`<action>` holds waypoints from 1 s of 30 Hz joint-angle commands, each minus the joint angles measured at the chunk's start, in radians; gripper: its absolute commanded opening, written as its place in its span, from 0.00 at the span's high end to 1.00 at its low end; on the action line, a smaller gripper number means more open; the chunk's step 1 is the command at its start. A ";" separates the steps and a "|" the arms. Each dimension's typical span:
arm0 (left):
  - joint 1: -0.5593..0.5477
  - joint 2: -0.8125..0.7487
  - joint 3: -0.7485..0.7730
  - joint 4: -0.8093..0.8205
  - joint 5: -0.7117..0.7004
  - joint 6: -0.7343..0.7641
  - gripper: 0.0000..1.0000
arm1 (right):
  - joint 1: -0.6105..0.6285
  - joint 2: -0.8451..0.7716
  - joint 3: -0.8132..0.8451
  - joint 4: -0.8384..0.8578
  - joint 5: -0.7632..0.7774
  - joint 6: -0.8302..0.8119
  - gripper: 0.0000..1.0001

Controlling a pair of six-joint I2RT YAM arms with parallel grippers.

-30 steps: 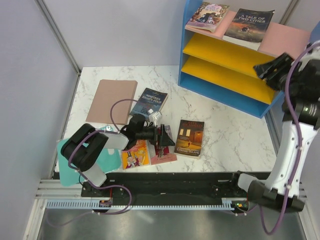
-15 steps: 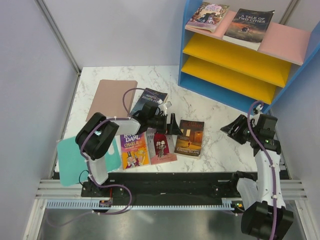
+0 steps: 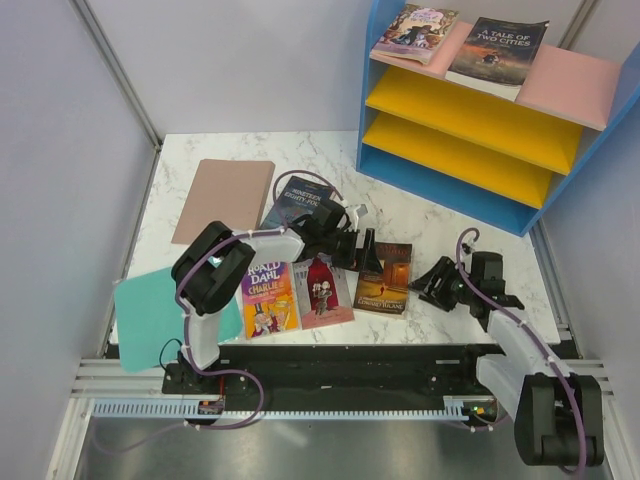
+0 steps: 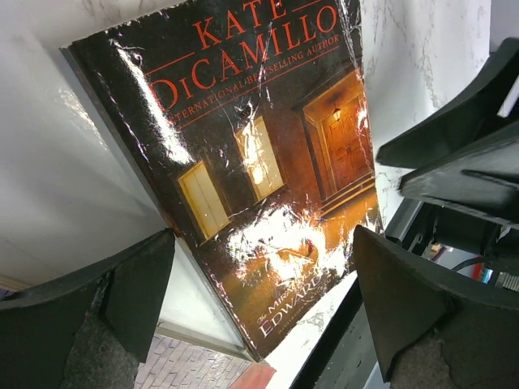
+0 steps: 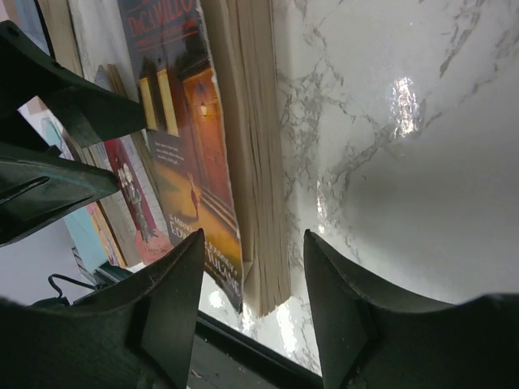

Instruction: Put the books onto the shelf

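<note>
Collision risk, I judged: left gripper [image 3: 358, 251] sat open over the brown-orange book's [image 3: 384, 278] left edge, right gripper [image 3: 432, 283] open and empty beside its right edge. Book lay flat on the table [image 3: 470, 245], so a pinch could have just shoved it.

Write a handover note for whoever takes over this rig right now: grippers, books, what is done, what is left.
Grippers: left gripper open, over the left side of the brown-orange book, holding nothing; right gripper open, facing that book's right edge, holding nothing.
Done: A Tale of Two Cities and a pink-purple book lie on top of the shelf.
Left: four books on the table: the brown-orange book, the pink-red book, the Roald Dahl book and Nineteen Eighty-Four.
</note>
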 commanded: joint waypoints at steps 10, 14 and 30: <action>-0.060 0.048 -0.003 -0.077 -0.016 -0.007 0.00 | 0.218 0.233 -0.144 0.557 0.120 0.206 0.61; -0.058 0.024 -0.019 -0.077 -0.031 0.005 0.00 | 0.251 0.229 -0.104 0.488 0.161 0.197 1.00; 0.040 -0.294 -0.287 0.243 0.002 -0.030 0.00 | 0.251 -0.184 0.074 0.216 0.103 0.128 1.00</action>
